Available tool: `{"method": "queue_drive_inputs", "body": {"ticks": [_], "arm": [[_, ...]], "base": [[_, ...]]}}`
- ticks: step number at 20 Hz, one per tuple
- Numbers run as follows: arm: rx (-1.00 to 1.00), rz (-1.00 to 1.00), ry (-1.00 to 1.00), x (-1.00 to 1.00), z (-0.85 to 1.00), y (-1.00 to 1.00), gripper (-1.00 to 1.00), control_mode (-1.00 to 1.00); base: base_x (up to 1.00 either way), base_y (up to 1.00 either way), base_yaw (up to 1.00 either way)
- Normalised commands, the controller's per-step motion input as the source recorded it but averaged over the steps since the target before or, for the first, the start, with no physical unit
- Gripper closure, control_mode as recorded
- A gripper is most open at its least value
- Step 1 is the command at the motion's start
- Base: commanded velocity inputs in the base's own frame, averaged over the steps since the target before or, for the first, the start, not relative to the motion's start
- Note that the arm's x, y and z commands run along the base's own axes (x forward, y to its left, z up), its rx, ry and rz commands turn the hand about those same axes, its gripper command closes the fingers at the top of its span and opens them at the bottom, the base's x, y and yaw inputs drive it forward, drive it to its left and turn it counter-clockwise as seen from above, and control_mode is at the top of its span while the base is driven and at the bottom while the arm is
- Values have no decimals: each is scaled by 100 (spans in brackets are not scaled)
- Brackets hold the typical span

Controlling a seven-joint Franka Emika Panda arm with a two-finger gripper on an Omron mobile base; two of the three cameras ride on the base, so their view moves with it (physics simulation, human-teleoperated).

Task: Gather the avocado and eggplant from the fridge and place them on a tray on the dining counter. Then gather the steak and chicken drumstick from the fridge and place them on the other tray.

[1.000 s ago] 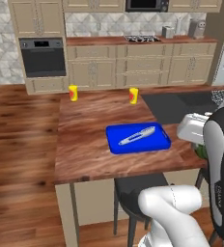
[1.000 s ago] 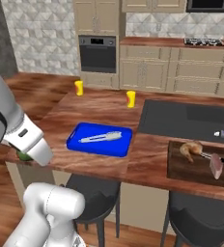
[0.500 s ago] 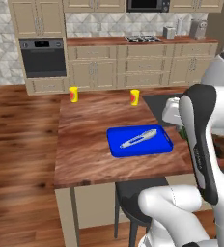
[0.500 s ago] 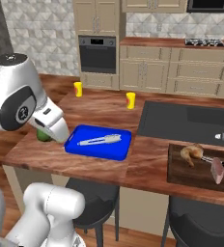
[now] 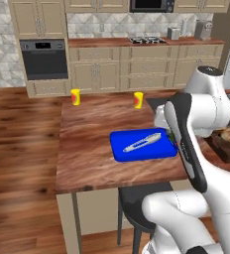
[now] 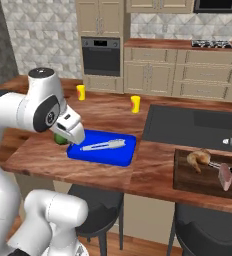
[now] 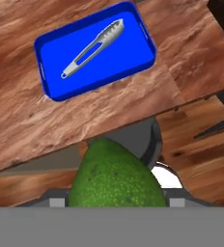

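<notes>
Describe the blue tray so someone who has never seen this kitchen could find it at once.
Start at the long wooden dining counter in the middle of the kitchen. The blue tray lies flat near its front edge, in front of two small yellow cups. It is the bright blue thing there, with silver tongs in it, unlike the dark wooden board holding meat.

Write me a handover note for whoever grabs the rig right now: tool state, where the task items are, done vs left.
Tool: shut on the avocado, carried at the near edge of the dining counter, beside the blue tray.
Blue tray: holds only tongs; no produce on it yet.
Wooden tray, to the robot's right: chicken drumstick and steak already on it.
Eggplant: can't place it from these views.
Done: meats placed, avocado fetched.
Left: set avocado on blue tray, then fetch and place eggplant.
</notes>
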Motion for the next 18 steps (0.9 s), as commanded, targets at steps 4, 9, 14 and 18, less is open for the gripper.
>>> {"method": "queue_drive_inputs", "body": {"ticks": [4,9,14,18], "arm": [[0,11,-9,56,-67,29,100,-100],[0,8,-2,62,-35,39,100,-100],[0,2,9,56,-16,19,100,-100],[0,2,24,49,-5,0,100,-100]], "base": [[0,0,0],[0,0,0],[0,0,0],[0,0,0]]}}
